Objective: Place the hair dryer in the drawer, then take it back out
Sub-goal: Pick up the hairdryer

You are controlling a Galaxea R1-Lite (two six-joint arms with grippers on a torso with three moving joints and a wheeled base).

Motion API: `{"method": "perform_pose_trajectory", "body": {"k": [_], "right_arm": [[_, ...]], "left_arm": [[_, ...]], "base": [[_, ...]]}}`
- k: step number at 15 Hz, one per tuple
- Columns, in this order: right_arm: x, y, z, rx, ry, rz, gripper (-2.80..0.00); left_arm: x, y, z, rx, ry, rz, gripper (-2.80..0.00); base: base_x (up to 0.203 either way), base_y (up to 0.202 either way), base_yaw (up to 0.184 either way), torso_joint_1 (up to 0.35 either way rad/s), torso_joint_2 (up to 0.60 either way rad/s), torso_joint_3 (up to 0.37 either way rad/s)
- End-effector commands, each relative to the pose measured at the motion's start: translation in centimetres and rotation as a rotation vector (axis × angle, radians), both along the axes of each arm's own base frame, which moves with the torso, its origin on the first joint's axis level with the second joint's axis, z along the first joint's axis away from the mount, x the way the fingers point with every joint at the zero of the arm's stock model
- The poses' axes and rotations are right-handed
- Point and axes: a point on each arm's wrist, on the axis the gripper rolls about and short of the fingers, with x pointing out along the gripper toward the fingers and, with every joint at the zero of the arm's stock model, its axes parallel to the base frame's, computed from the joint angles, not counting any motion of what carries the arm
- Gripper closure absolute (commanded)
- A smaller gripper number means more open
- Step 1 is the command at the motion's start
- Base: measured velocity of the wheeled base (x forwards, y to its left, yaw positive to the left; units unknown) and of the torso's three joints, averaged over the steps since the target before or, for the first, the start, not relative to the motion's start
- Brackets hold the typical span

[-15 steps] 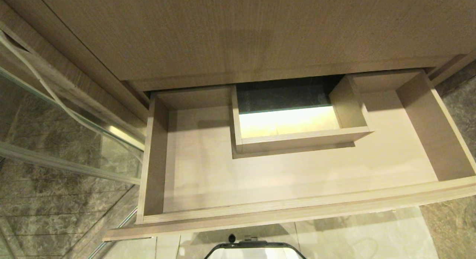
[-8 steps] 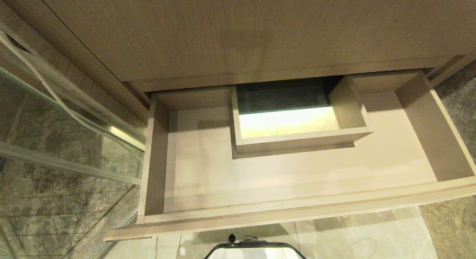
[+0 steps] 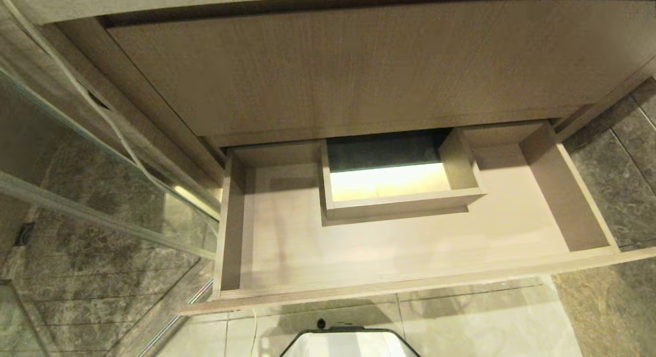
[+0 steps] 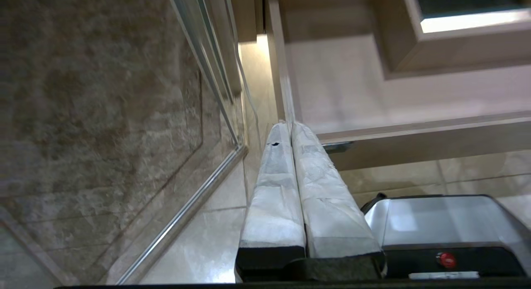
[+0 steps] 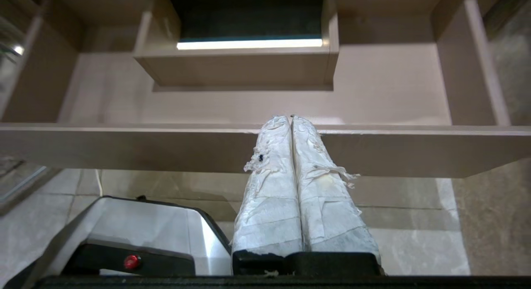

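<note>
Right pincer (image 5: 291,120) together, parked below drawer (image 5: 265,150) front | left pincer (image 4: 289,126) together, parked

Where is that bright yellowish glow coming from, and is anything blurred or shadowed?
Head view: the glow shows through the boxed cut-out at the back of the open drawer; its walls cast soft shadows on the drawer floor. Left wrist view: the stone wall looks smeared. Right wrist view: the glow is a thin bright strip.

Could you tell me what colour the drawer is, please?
Light beige wood; the drawer shows best in the head view.
</note>
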Motion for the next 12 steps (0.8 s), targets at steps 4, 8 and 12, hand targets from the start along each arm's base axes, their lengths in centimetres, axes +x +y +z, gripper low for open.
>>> {"method": "perform_pose_trajectory", "body": {"k": [4,8,12], "right_arm": [[0.03,0.00,-1.19,0.001,0.001,0.001,0.00],[0.03,0.00,-1.19,0.001,0.001,0.001,0.00],[0.03,0.01,-1.16,0.002,-0.002,0.003,0.00]], "left_arm": [[0.00,0.00,-0.01,-0.002,0.001,0.000,0.00],[0.00,0.00,-0.01,-0.002,0.001,0.000,0.00],[0.01,0.00,-0.03,0.000,0.001,0.000,0.00]], "base": [[0.000,0.000,0.000,0.382,-0.50,-0.225],[0.000,0.000,0.000,0.339,-0.52,-0.241],[0.000,0.000,0.000,0.300,-0.55,-0.258]]}}
